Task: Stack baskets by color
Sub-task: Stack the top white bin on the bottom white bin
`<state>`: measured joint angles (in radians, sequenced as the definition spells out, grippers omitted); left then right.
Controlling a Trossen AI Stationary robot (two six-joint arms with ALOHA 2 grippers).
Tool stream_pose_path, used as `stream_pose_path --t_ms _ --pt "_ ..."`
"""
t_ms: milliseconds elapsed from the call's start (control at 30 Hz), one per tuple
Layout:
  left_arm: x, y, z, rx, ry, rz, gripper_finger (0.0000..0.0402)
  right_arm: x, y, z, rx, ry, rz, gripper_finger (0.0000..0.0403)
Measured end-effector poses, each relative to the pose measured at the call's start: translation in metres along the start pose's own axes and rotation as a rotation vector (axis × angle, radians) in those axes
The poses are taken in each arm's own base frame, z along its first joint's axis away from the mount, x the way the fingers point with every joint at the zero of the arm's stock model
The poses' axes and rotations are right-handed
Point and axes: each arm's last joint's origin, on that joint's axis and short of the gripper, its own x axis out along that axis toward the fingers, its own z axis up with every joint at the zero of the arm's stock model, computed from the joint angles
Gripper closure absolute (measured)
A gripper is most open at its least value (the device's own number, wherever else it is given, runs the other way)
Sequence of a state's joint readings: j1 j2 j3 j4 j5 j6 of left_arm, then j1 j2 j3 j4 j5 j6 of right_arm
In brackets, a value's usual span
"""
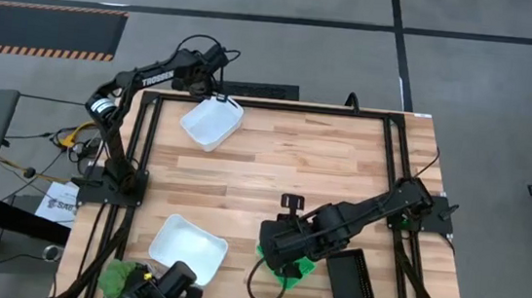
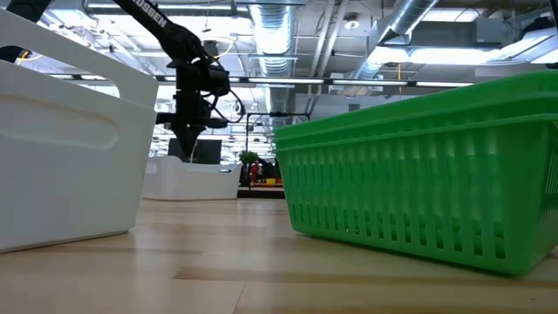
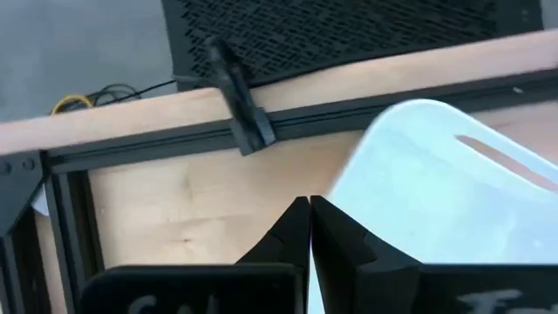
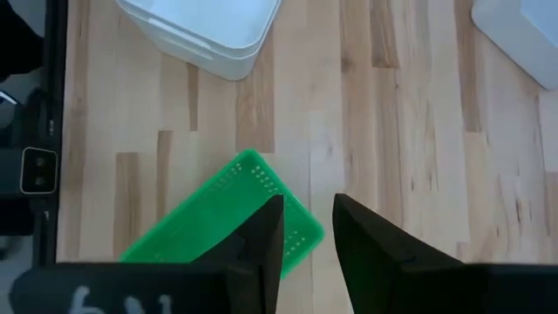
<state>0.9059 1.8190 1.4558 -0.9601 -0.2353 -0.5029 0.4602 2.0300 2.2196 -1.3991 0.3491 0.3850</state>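
Observation:
One white basket sits at the far left of the table, with my left gripper shut at its far rim; the low view shows that gripper pointing down over the basket. A second white basket rests on its bottom near the front left. A green basket stands on the table at the front, right of centre. My right gripper hangs open above one of its corners without touching it. A black basket lies to the right of the green one. My left gripper is shut on the far white basket's rim near a corner, coming steeply from above. Its own fingers hide most of the contact. In the low view the basket seems to rest on the table with its bottom down.
A round potted green plant stands at the table's front left corner, beside the near white basket. A black frame rail runs along the far edge close to my left gripper. Bare wood lies across the middle and far right.

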Motion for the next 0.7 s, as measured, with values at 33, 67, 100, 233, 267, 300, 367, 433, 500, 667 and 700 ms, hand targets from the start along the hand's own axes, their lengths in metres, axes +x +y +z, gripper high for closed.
stream_pose_path --t_ms 33,67,100,233,267,300,367,433,500,667,700 --pt "-0.002 -0.002 0.000 0.019 -0.001 -0.007 0.0401 0.000 0.001 0.000 -0.002 -0.001 -0.001 0.0280" --pt "-0.003 -0.003 0.000 0.031 0.000 -0.012 0.0401 -0.001 0.002 -0.001 -0.004 -0.002 0.000 0.0280" --pt "-0.003 -0.003 0.000 0.037 -0.002 -0.008 0.0401 -0.001 0.002 -0.001 -0.002 -0.002 -0.002 0.0280" --pt "0.011 -0.005 0.001 0.030 0.009 0.051 0.0401 -0.001 0.002 -0.001 0.003 -0.001 -0.003 0.0280" --pt "0.014 -0.005 0.001 0.025 0.026 0.067 0.0401 -0.001 0.002 -0.001 0.002 0.000 -0.003 0.0280" --pt "0.015 -0.005 0.003 0.029 0.046 0.082 0.0401 -0.001 0.003 -0.002 0.000 0.002 -0.003 0.0280" --pt "0.014 -0.007 0.007 0.056 0.076 0.092 0.0401 -0.001 0.004 -0.002 -0.003 0.002 -0.002 0.0280" --pt "0.015 -0.010 0.007 0.077 0.119 0.109 0.0401 -0.002 0.004 -0.002 -0.004 0.002 -0.001 0.0280" --pt "0.019 -0.012 0.007 0.084 0.138 0.119 0.0401 -0.002 0.004 -0.002 -0.004 0.003 -0.001 0.0280" --pt "0.019 -0.012 0.007 0.121 0.154 0.132 0.0401 -0.002 0.006 -0.003 -0.008 0.001 0.001 0.0280" --pt "0.019 -0.013 0.007 0.132 0.158 0.124 0.0401 -0.002 0.006 -0.003 -0.009 0.001 0.001 0.0280"
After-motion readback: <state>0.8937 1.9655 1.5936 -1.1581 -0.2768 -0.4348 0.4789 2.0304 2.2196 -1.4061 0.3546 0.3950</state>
